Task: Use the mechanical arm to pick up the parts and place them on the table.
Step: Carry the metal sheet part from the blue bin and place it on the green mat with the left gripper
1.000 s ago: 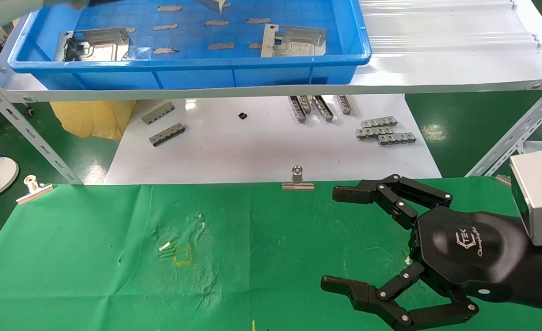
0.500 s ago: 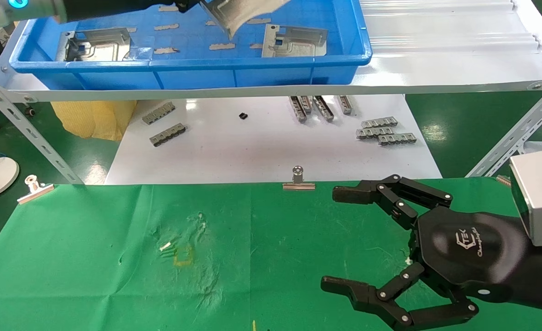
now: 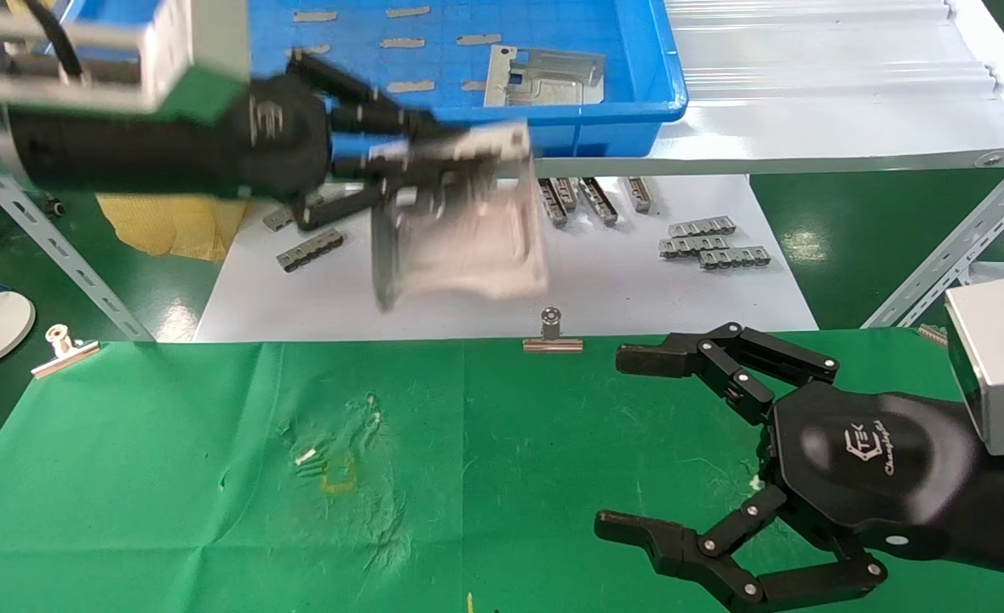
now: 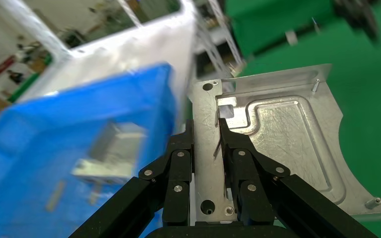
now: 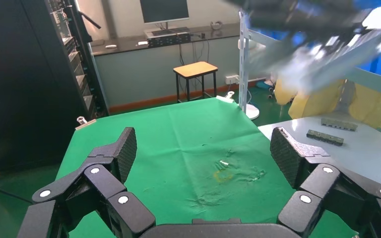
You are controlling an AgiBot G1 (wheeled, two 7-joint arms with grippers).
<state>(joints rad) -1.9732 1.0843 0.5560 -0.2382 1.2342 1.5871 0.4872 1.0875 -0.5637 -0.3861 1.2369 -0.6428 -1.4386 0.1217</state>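
Note:
My left gripper (image 3: 387, 166) is shut on one edge of a silver stamped part (image 3: 459, 234), which hangs in the air over the white board, between the blue tray and the green table (image 3: 169, 477). In the left wrist view the black fingers (image 4: 178, 158) pinch the part (image 4: 287, 139) near its square cutout, with the gripper (image 4: 206, 131) closed on its rim. Another part (image 3: 544, 75) lies in the blue tray (image 3: 638, 111). My right gripper (image 3: 628, 441) rests open over the table's right side, holding nothing, as the right wrist view (image 5: 206, 148) confirms.
The white board (image 3: 467, 289) below the shelf carries several small grey slotted strips (image 3: 710, 243). Binder clips (image 3: 552, 334) sit on the table's far edge. Slanted metal shelf legs (image 3: 953, 255) stand at both sides. A yellow bag (image 3: 169, 221) lies at the left.
The left arm has swung out of the blue tray toward me and downward, carrying the part, which now hangs over the white board. The right arm has not moved.

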